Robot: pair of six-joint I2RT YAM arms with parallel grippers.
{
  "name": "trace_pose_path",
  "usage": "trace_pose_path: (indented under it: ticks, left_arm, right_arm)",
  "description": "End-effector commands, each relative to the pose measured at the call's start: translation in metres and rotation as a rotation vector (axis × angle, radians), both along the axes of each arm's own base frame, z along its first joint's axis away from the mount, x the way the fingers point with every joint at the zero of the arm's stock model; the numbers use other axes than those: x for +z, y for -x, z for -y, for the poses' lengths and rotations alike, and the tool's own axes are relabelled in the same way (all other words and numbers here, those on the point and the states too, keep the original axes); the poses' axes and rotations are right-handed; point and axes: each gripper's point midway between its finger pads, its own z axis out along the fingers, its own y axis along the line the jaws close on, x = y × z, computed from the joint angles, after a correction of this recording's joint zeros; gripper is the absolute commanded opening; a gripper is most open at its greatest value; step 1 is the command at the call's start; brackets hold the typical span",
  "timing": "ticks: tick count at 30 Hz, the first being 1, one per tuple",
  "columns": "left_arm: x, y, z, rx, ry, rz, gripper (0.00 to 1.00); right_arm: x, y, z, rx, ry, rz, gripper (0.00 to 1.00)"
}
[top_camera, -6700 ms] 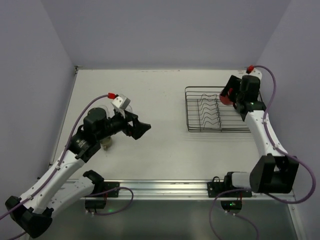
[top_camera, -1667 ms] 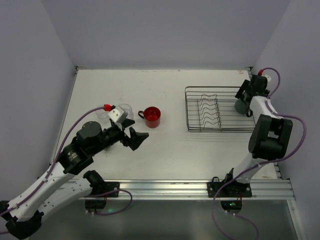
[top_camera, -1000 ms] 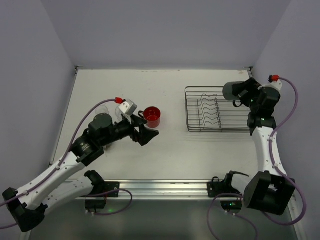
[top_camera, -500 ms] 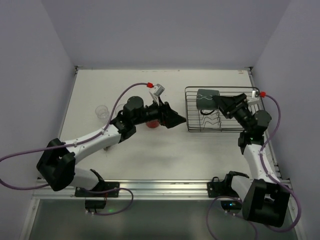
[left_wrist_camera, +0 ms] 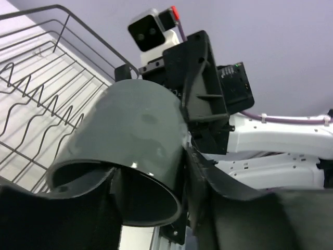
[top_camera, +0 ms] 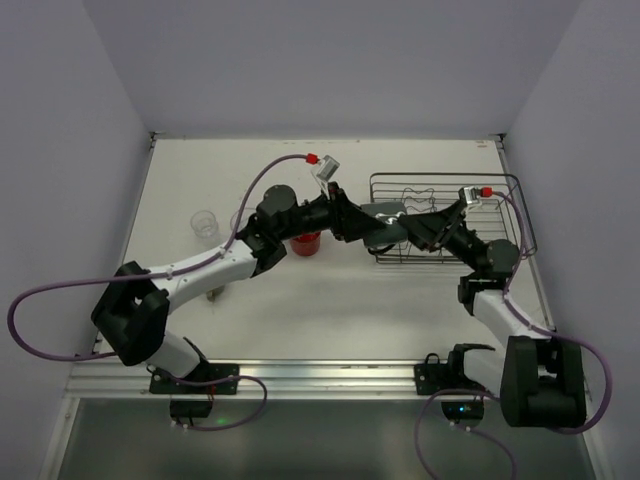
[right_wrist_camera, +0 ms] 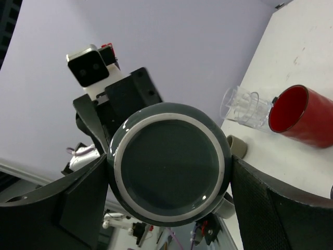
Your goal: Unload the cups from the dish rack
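Worktop (top_camera: 330,320): unchanged; the dish rack (top_camera: 430,177) sits at its far right, where it stood in the earlier views, and no cup shows in the part of it left uncovered.

The left arm (top_camera: 200,265) is stretched further right than half a second ago, and the right arm (top_camera: 490,305) has swung further in; the two now meet at the rack's near-left corner, where before they were apart.

The right tool (top_camera: 408,232) is clenched on the dark grey cup (top_camera: 383,222), one finger either side of its base in the right wrist view; the cup lies on its side in the air, off the wires, having come from the rack's far right over the last two seconds.

The left tool (top_camera: 362,228) has come up to the cup's open end; its jaws stand apart about the rim, but whether they press on it cannot be told.

The red cup (top_camera: 306,243) stands on the worktop just behind the left arm, as it did two seconds ago; a clear tumbler (top_camera: 204,224) stands well to the left; the olive-tan mug (right_wrist_camera: 238,146) shows only in part.

Judgement: a handover between the tools is under way; once the cup is passed and set down with the others, the unloading looks close to done.
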Motion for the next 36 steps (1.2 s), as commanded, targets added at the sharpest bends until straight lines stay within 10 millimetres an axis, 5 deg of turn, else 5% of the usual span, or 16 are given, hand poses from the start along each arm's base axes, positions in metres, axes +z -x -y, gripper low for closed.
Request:
trace_pose_path:
  ticks: [1, 3, 6, 7, 9, 13, 14, 15, 19, 24, 31, 36]
  left_arm:
    - [0.036, 0.004, 0.004, -0.015, 0.089, 0.089, 0.44]
    - [0.039, 0.002, 0.001, 0.006, 0.091, 0.095, 0.16]
    - [0.041, 0.0, -0.006, 0.051, 0.073, 0.117, 0.0]
    - [0.041, 0.001, -0.011, 0.068, 0.054, 0.115, 0.0]
    - [0.038, -0.004, -0.02, 0.127, 0.002, 0.143, 0.0]
    - [0.006, 0.003, -0.057, 0.22, -0.242, 0.091, 0.0]
    - [0.003, 0.004, -0.065, 0.242, -0.287, 0.085, 0.0]
    - [-0.028, 0.008, -0.085, 0.274, -0.437, 0.028, 0.0]
    - [-0.058, 0.03, -0.134, 0.336, -0.641, -0.048, 0.0]
    - [-0.114, 0.055, -0.163, 0.336, -0.808, -0.173, 0.0]
    - [-0.175, 0.055, -0.159, 0.307, -0.935, -0.256, 0.0]
    - [-0.198, 0.047, -0.151, 0.286, -1.014, -0.261, 0.0]
  right_arm:
    - [0.024, 0.012, -0.005, 0.023, -0.026, 0.13, 0.57]
    - [0.022, 0.009, -0.005, 0.018, -0.028, 0.123, 0.57]
    - [0.016, 0.011, -0.012, 0.033, -0.019, 0.111, 0.63]
    - [0.014, 0.011, -0.012, 0.029, -0.015, 0.104, 0.84]
    - [0.008, 0.009, -0.012, 0.016, 0.013, 0.092, 0.99]
    - [0.002, 0.003, -0.008, -0.071, 0.134, 0.108, 0.99]
    - [-0.016, -0.001, -0.006, -0.096, 0.177, 0.011, 0.99]
    - [-0.011, 0.002, -0.001, -0.145, 0.252, 0.099, 0.99]
    - [-0.005, -0.001, 0.015, -0.284, 0.386, 0.145, 0.99]
    - [-0.017, 0.001, 0.02, -0.307, 0.424, 0.123, 0.99]
    - [-0.022, 0.003, 0.019, -0.294, 0.428, 0.116, 0.99]
    - [-0.027, 0.003, 0.021, -0.307, 0.449, 0.116, 0.99]
